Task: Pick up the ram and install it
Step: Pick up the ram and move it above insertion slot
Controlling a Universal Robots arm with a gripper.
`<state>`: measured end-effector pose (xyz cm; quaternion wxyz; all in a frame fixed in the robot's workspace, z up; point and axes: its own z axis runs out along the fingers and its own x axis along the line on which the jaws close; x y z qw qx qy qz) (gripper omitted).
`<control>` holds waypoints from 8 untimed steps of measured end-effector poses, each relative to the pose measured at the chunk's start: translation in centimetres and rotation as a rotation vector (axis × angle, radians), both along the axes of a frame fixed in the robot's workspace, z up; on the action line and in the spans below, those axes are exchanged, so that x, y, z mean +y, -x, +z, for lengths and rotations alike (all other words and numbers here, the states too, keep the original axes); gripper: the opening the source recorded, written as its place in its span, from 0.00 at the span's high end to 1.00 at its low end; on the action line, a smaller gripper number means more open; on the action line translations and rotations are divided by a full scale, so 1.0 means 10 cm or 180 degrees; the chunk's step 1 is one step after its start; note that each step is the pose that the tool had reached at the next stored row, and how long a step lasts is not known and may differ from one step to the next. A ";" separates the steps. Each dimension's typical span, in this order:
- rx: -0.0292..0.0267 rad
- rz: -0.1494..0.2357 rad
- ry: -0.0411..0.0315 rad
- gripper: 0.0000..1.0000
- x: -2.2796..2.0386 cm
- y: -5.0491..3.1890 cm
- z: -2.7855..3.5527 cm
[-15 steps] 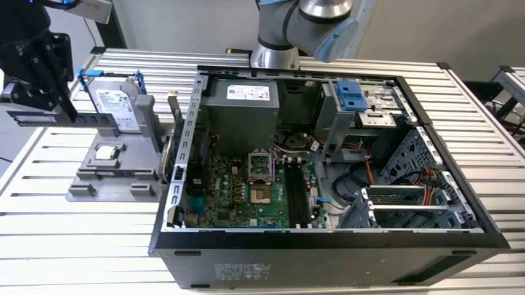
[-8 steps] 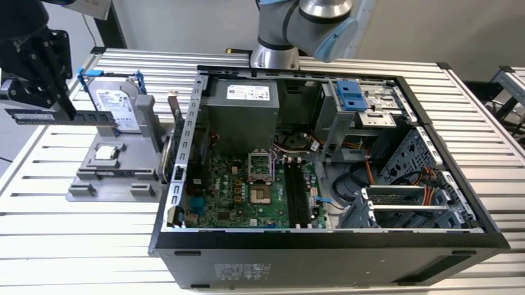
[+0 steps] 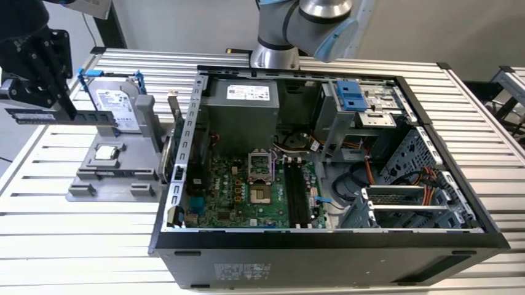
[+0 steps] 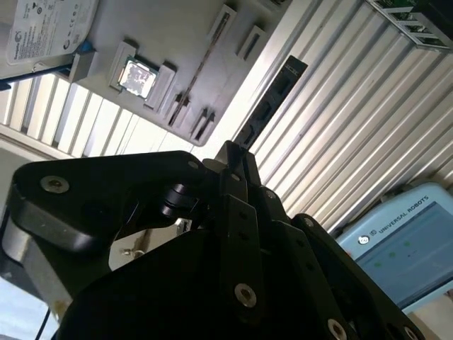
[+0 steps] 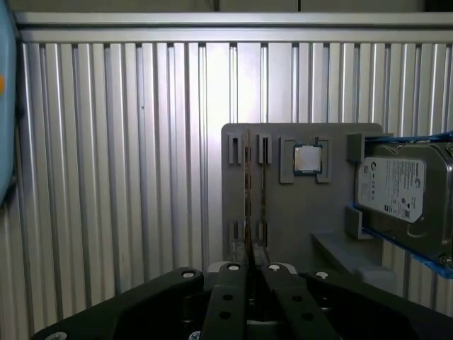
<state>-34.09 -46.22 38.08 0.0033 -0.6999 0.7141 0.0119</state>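
Note:
In the exterior view my black gripper (image 3: 51, 109) hangs at the far left, above the slatted table and beside the grey holder (image 3: 115, 175). It is shut on the ram (image 3: 70, 117), a long dark strip held level and lifted off the holder. In the second wrist view the ram (image 4: 272, 99) juts out from between the fingertips of the gripper (image 4: 233, 159). In the first wrist view the ram (image 5: 248, 184) is edge-on, rising from the gripper (image 5: 249, 263) over the holder's (image 5: 283, 219) slots. The motherboard's long black slots (image 3: 297, 193) lie inside the open case.
The holder carries a silver hard drive (image 3: 119, 104) and a small square processor (image 3: 105, 152). The open computer case (image 3: 459, 236) takes up the exterior view's middle and right, with the arm's base (image 3: 275, 55) behind it. A lit screen (image 4: 403, 248) sits off the table's edge.

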 end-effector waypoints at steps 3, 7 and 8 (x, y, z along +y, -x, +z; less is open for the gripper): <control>-0.0001 -0.0001 -0.0001 1.00 0.001 -0.086 -0.002; 0.0000 -0.0001 -0.0001 1.00 0.000 -0.221 -0.002; 0.0000 -0.0001 -0.0001 1.00 0.000 -0.256 -0.002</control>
